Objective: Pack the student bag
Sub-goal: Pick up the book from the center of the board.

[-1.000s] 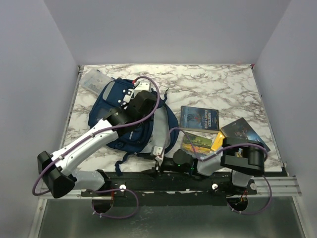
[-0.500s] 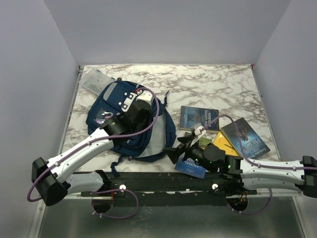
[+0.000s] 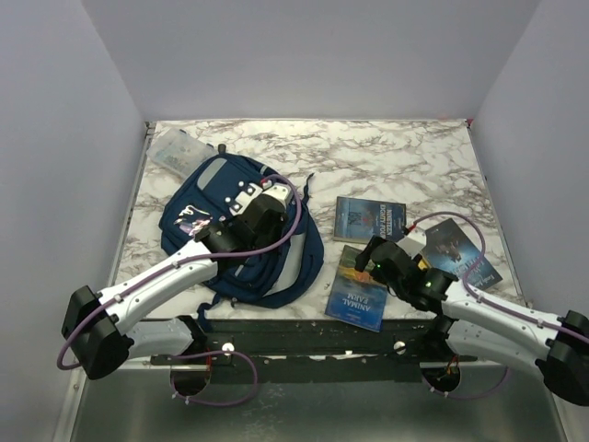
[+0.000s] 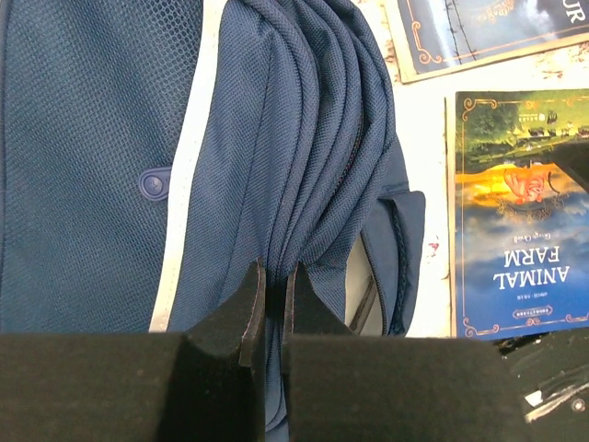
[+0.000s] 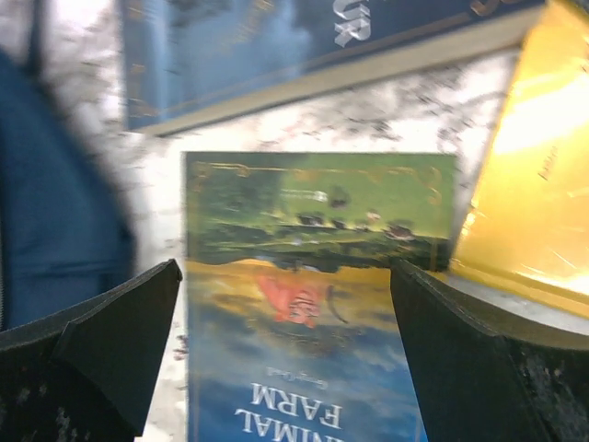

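Observation:
The student bag (image 3: pixel 221 198), a navy backpack with grey stripes, lies on the left half of the marble table. My left gripper (image 3: pixel 265 221) sits on its right side. In the left wrist view this gripper (image 4: pixel 273 276) is shut on a raised fold of the student bag (image 4: pixel 101 157). My right gripper (image 3: pixel 371 256) hovers over the Animal Farm book (image 3: pixel 357 299), which lies flat near the front edge. In the right wrist view the right gripper (image 5: pixel 285 313) is open, its fingers (image 5: pixel 129 322) spread to either side above the book (image 5: pixel 313 304).
A dark blue book (image 3: pixel 370 219) lies beyond the Animal Farm book, and another blue book (image 3: pixel 465 253) lies to the right. A yellow book (image 5: pixel 543 175) shows beside the right fingers. A clear plastic box (image 3: pixel 178 150) sits at the far left corner.
The right arm swung out from beside the bag to the right, its jaws opened wide, and the Animal Farm book now lies flat near the front edge. The left gripper kept its grip while the bag shifted slightly.

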`<state>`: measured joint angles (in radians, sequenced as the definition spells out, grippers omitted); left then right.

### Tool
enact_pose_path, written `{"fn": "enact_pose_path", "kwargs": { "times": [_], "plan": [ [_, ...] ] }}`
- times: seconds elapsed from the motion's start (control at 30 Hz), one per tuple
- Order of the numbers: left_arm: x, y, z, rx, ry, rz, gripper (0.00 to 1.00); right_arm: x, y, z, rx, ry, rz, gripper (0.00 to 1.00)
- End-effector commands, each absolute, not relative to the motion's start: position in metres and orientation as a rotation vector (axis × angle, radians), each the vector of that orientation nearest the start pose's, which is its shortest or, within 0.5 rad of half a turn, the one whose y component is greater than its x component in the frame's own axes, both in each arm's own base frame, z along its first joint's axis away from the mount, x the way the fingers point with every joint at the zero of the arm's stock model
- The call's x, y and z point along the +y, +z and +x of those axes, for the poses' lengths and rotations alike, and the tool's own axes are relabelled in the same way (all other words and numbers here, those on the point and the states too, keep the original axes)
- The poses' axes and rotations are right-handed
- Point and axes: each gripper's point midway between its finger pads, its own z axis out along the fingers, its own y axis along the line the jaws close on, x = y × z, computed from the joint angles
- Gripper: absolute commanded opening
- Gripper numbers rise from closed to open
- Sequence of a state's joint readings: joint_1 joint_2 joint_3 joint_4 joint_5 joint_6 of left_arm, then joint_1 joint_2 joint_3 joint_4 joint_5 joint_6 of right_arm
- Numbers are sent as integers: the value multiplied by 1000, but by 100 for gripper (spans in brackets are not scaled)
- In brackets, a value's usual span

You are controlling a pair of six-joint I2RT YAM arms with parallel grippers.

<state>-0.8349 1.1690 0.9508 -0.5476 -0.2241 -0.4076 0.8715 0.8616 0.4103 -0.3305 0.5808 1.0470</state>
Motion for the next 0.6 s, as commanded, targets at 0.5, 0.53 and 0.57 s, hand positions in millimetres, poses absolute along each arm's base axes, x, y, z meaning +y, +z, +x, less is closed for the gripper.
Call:
{"fn": "enact_pose_path", "kwargs": {
  "times": [0.5, 0.53, 0.57],
  "plan": [
    [-305, 222, 159, 2186, -1145, 307, 83, 131, 40, 152, 2528, 258, 534, 100],
    [-311, 213, 156, 2206, -1156, 275, 83, 132, 40, 152, 2529, 270, 533, 100],
    [-317, 205, 155, 2234, -1162, 231, 83, 134, 39, 152, 2534, 277, 532, 100]
  ]
}}
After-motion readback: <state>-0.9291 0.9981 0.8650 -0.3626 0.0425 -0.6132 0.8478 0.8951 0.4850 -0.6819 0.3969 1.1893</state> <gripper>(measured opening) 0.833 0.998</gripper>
